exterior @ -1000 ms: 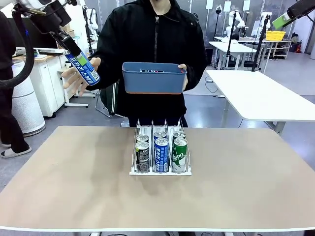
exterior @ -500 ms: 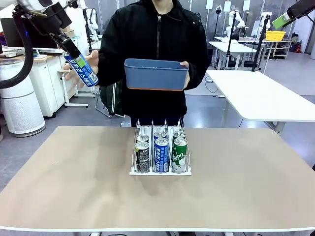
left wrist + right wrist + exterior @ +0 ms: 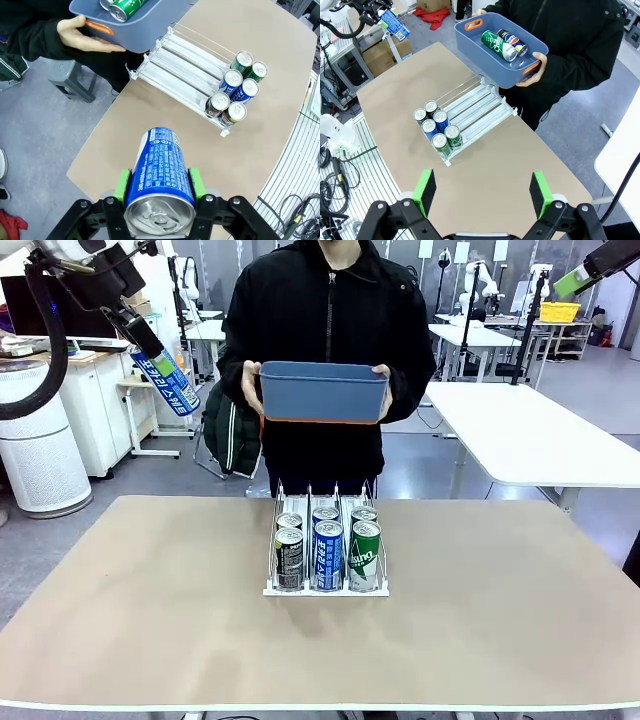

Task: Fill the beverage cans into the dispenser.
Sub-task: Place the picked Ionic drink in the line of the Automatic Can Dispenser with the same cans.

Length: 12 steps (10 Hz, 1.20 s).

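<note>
Left fingers (image 3: pixel 121 186), clamped on a tilted blue can (image 3: pixel 168 382), hang high left of the dispenser (image 3: pixel 326 589), its lanes' free rear lying down-right; right fingers (image 3: pixel 426 191) stand apart.

1. The blue can (image 3: pixel 160 172) at the left had a glossy printed wall and a bare, shiny metal top.
2. The six cans (image 3: pixel 327 552) in the rack were glossy too.
3. The dispenser (image 3: pixel 182 62) was smooth white plastic with thin metal wire dividers.
4. The far bin (image 3: pixel 322 395) was matt dark blue plastic.
5. The table (image 3: pixel 150 610) had a smooth, matt tan top.
6. The person's jacket (image 3: pixel 330 320) was matt black cloth.
</note>
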Tool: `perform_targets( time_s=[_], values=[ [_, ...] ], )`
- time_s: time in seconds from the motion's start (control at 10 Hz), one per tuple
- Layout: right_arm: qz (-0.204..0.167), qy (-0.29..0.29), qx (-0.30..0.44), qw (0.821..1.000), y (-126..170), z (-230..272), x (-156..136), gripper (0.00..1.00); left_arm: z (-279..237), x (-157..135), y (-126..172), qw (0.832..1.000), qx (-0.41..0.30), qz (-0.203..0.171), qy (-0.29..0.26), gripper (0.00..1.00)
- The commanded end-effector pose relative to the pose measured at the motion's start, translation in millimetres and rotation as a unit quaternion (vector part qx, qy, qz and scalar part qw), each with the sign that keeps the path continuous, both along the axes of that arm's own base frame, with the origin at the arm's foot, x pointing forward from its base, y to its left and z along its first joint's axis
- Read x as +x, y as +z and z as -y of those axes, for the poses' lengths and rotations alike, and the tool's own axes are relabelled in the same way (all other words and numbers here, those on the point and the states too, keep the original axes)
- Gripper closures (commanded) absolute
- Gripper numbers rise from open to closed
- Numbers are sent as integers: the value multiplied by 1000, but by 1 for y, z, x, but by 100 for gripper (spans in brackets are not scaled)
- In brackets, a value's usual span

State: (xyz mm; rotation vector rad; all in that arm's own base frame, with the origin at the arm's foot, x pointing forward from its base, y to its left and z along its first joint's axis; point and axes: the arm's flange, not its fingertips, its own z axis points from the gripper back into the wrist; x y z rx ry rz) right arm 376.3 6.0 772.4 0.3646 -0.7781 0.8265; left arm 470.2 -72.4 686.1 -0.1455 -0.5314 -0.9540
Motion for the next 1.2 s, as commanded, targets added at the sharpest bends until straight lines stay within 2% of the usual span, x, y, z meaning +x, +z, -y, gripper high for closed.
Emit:
perform_targets(
  time_s=[0.0,0.2,0.3,0.4,0.6,0.9,1.0,1.1],
  values=[
    [-1,1,1,1000,-1,0,0,0,-1,-1,2,1000,-9,1,0,68],
    [-1,1,1,1000,-1,0,0,0,-1,-1,2,1000,-9,1,0,68],
    [-1,1,1,1000,-1,0,0,0,0,0,0,1000,0,0,0,43],
    [-1,1,1,1000,-1,0,0,0,17,-12,-5,999,-15,-21,20,43],
    [-1,1,1,1000,-1,0,0,0,49,-33,-14,998,14,-34,52,43],
    [-1,1,1,1000,-1,0,0,0,94,-81,-32,997,45,-55,27,43],
    [-1,1,1,1000,-1,0,0,0,107,-93,-40,996,46,-61,36,43],
    [-1,1,1,1000,-1,0,0,0,126,-96,-51,997,40,-65,16,43]
  ],
)
